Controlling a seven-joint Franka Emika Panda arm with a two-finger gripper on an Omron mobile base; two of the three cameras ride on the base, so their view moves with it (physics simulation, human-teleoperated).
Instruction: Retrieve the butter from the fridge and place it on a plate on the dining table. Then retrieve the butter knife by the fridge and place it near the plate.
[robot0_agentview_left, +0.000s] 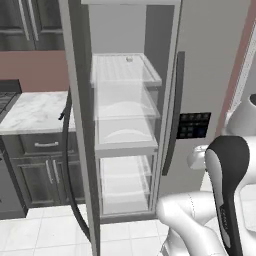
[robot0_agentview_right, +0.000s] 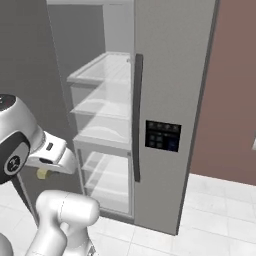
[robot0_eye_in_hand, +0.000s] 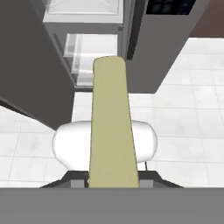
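Note:
The butter, a pale yellow-green stick, juts forward from between my fingers in the hand view. My gripper is shut on its near end. Its tip also peeks out under the hand in the right base view, where the butter hangs low, left of the fridge. The grey fridge stands in front with its left door swung open, showing white shelves. The upper end of that door's dark handle shows against the counter. The plate and the dining table are out of view.
A marble kitchen counter over dark drawers stands left of the fridge, with a stove edge beyond. The open door's long dark handle curves down towards the white tiled floor. A reddish wall lies to the right.

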